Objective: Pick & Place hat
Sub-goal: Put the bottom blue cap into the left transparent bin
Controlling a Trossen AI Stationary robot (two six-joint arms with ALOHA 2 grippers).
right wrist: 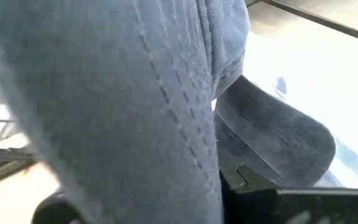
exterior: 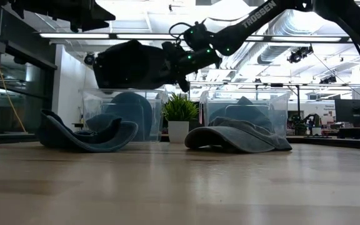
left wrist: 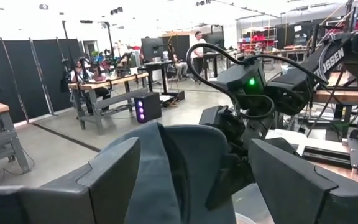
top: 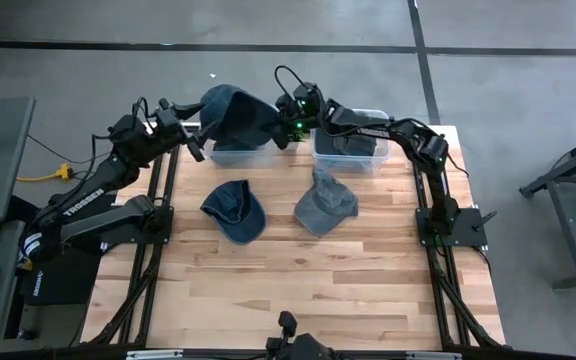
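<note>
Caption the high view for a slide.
Right hand holds a blue hat over the left bin; two hats lie on the table.

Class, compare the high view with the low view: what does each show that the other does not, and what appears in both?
Only the high view shows the whole light wooden table from above, the grey floor around it, and both arm bases.

Only the low view shows the room behind: ceiling lights.

Both show the dark blue denim cap held up over the left clear plastic bin, with the shut right gripper on it and the open left gripper beside it, and two more caps lying on the table.
</note>
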